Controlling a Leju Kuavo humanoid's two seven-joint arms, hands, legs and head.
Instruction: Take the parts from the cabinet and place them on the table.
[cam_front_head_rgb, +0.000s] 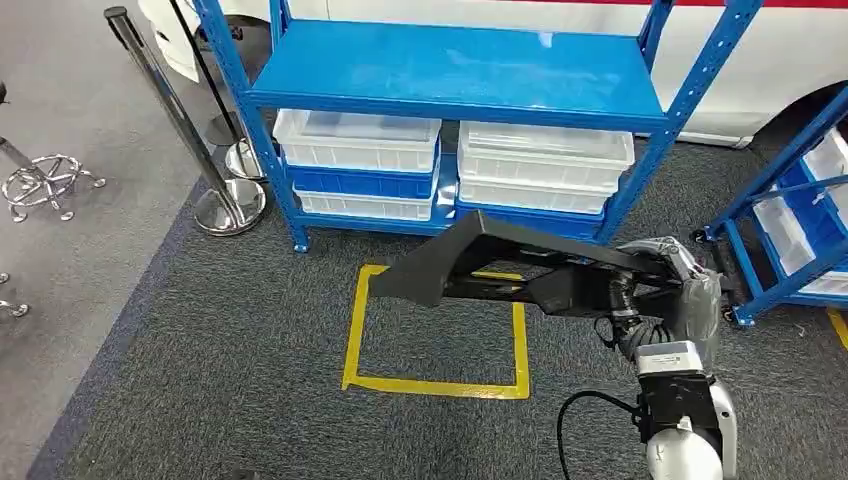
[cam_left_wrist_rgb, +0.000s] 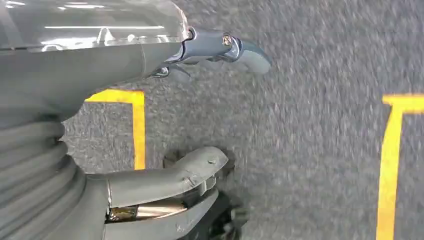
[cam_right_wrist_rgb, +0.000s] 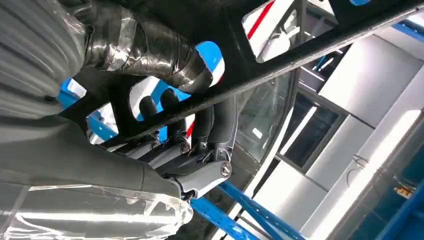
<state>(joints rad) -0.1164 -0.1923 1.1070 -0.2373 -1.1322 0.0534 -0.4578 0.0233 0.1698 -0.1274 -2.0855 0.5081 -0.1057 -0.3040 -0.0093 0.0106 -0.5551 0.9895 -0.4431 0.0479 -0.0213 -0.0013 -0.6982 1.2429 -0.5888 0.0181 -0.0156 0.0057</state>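
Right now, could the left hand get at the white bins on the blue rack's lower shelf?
Probably not without stepping closer. The left hand hangs open over the carpet, and the white bins sit beyond the taped square, recessed under the blue rack.

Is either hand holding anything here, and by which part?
The right hand grips a long black frame part at its right end, fingers hooked through its openings. The left hand holds nothing.

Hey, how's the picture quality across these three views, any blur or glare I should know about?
Head view: sharp and evenly lit, with the black part in the right hand clearly outlined. Left wrist view: the carpet is smeared by motion blur, and glare streaks the clear cover by the left hand. Right wrist view: bright background washes out, leaving the part dark.
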